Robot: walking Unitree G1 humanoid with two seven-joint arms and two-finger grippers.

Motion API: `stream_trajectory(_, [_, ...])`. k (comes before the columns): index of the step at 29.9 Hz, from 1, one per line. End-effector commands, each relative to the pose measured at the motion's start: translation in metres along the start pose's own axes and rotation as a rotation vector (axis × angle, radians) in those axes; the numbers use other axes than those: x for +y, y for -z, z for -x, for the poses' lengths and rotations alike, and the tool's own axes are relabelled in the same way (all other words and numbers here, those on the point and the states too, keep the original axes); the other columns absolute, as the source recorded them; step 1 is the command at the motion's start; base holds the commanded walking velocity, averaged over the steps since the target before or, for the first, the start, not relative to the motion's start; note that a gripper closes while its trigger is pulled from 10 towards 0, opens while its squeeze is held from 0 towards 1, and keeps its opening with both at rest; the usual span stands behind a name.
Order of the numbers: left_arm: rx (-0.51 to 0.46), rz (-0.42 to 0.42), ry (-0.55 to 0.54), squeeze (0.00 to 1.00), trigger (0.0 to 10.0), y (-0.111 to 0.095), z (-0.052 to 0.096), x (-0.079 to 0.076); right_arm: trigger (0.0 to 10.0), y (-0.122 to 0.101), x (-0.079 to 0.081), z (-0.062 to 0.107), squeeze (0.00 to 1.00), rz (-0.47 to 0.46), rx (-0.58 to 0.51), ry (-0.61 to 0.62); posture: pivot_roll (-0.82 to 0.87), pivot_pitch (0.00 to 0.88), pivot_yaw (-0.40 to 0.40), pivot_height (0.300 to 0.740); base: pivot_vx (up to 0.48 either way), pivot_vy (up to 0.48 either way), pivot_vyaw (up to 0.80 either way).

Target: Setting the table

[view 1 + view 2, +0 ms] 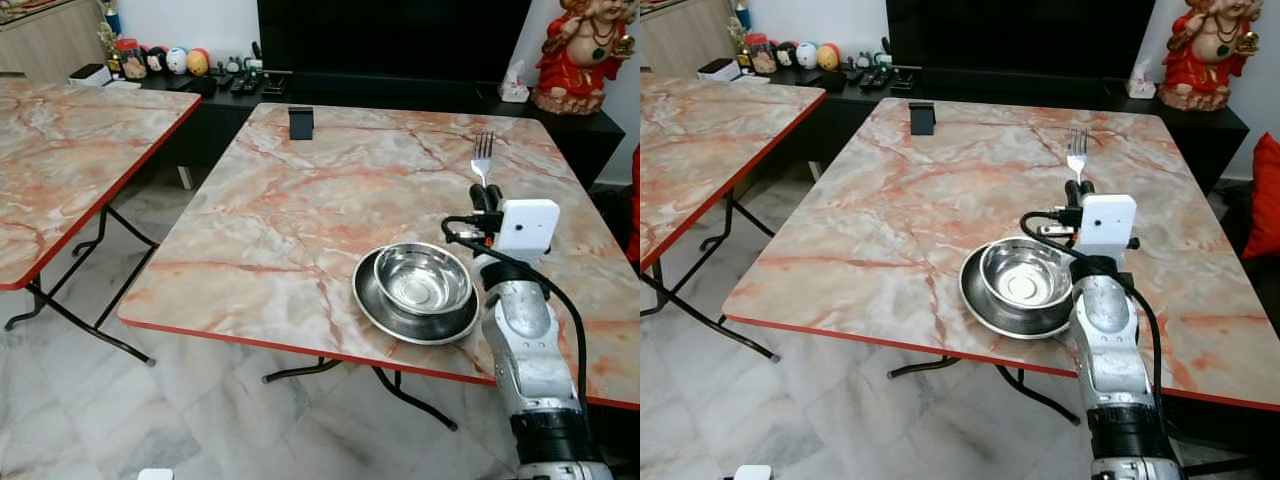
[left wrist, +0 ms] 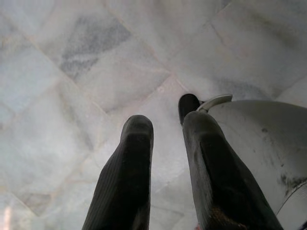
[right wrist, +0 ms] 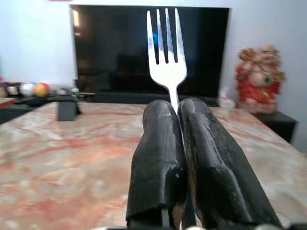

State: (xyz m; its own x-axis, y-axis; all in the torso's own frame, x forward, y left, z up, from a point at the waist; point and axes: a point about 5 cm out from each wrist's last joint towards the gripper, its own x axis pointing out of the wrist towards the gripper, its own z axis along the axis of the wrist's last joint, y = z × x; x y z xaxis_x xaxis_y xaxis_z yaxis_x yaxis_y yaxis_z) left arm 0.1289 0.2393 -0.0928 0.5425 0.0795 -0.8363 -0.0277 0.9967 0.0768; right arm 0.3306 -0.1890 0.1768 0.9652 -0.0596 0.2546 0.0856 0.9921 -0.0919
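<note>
Fork (image 1: 483, 156) placement was the step in hand — the right pincer (image 1: 486, 195) had its two black fingers pressed together on the handle, tines pointing up and away toward the far edge of the table (image 1: 300, 230). The pincer hung over the marble top just beyond and to the right of the steel bowl (image 1: 422, 276), which sat nested in a steel plate (image 1: 372, 301) near the table's front edge. From the right wrist view the fork stood straight out between the fingers (image 3: 158, 158), centred and not skewed, so the grip looked secure.

To do it well, the arm would probably need to draw back and settle the fork flat on the bare marble just beside the plate's right rim, handle toward the front edge, parallel to the table's side. Lowering until the handle touched before releasing seemed wise — dropped from a height, a thin steel fork could bounce or clatter against the plate.

The left pincer (image 2: 165, 163) hung idle over the tiled floor (image 2: 72, 72), fingers slightly apart and holding nothing.
</note>
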Motion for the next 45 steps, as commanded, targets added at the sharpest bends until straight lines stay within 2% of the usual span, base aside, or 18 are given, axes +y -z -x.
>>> stream_trajectory(1, [-0.012,-0.005,0.008,0.0,10.0,-0.004,-0.001,-0.002,10.0,0.001,-0.003,0.0,0.0,-0.006,0.009,0.013,-0.08,0.0,-0.006,0.74,0.0,0.0,-0.8])
stream_trajectory(5, [-0.022,-0.009,0.017,0.0,10.0,-0.011,-0.005,-0.01,10.0,0.001,-0.002,0.0,0.0,-0.006,0.011,0.011,-0.08,0.0,-0.005,0.74,0.0,0.0,-0.79])
stream_trajectory(13, [-0.032,-0.013,0.021,0.0,10.0,-0.02,-0.007,-0.012,10.0,0.001,-0.002,-0.001,0.0,-0.007,0.008,0.012,-0.08,0.0,-0.002,0.74,0.0,0.0,-0.78])
stream_trajectory(23, [-0.01,-0.008,0.008,0.0,10.0,-0.005,-0.001,0.004,10.0,-0.002,-0.004,-0.002,0.0,-0.001,-0.009,0.016,-0.08,0.0,0.002,0.74,0.0,0.0,0.0])
stream_trajectory(26, [-0.009,-0.007,0.008,0.0,10.0,-0.005,-0.001,0.004,10.0,-0.002,-0.006,-0.003,0.0,0.002,-0.011,0.02,-0.08,0.0,0.002,0.74,0.0,0.0,0.0])
stream_trajectory(30, [-0.023,-0.013,0.024,0.0,10.0,-0.013,-0.005,-0.008,10.0,-0.003,-0.008,-0.004,0.0,0.007,-0.016,0.026,-0.08,0.0,0.002,0.74,0.0,0.0,0.0])
stream_trajectory(36, [-0.035,-0.015,0.032,0.0,10.0,-0.021,-0.008,-0.014,10.0,-0.003,-0.01,-0.004,0.0,0.01,-0.017,0.029,-0.08,0.0,0.001,0.74,0.0,0.0,0.0])
stream_trajectory(42, [-0.034,-0.011,0.024,0.0,10.0,-0.021,-0.007,-0.008,10.0,-0.003,-0.007,-0.004,0.0,0.007,-0.02,0.024,-0.08,0.0,-0.003,0.74,0.0,0.0,0.0])
stream_trajectory(45, [-0.019,-0.005,0.015,0.0,10.0,-0.011,-0.003,0.0,10.0,-0.003,-0.007,-0.004,0.0,0.007,-0.018,0.024,-0.08,0.0,-0.003,0.74,0.081,0.0,0.0])
